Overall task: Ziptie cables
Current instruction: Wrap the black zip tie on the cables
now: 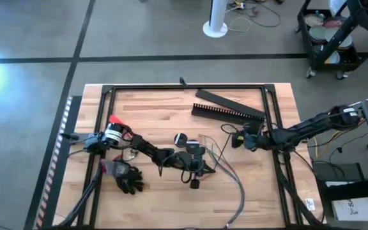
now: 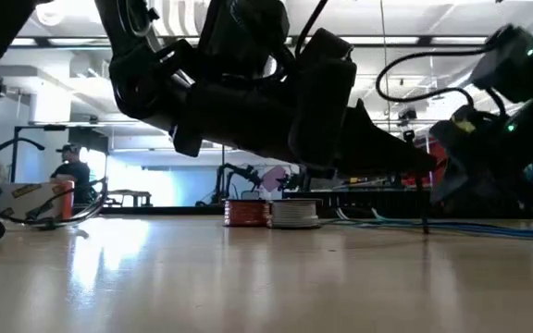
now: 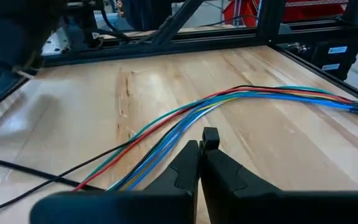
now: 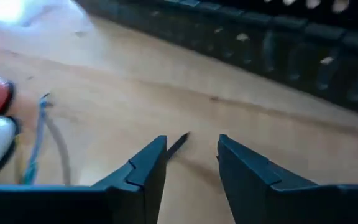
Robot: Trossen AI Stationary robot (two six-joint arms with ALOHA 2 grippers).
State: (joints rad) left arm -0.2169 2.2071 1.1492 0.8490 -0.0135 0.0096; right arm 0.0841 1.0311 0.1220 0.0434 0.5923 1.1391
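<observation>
A bundle of thin coloured cables [image 3: 185, 115] lies across the wooden table and runs toward the near edge [image 1: 235, 185]. My left gripper [image 3: 202, 144] is shut just above them at the table's middle [image 1: 203, 167]. A very thin black ziptie [image 2: 423, 208] hangs from its tips down to the table. My right gripper [image 4: 191, 155] stands open and low over bare wood, right of the middle [image 1: 233, 137]. A thin dark strip end [image 4: 179, 144] lies on the table beyond its fingers. My left gripper pinches the ziptie between its two fingertips, and a short black end [image 3: 210, 135] sticks out past them. The fingers slant down toward the table's right. The strip hangs nearly upright below them, its lower end [image 2: 425, 228] at the table top.
A black comb-toothed duct [image 1: 229, 113] and a flat black bar [image 1: 222, 98] lie at the far right. A red spool [image 2: 248, 213] and a white spool [image 2: 294, 213] stand mid-table. A black glove [image 1: 128, 179] lies near left. A black frame rail [image 1: 276, 121] borders the table.
</observation>
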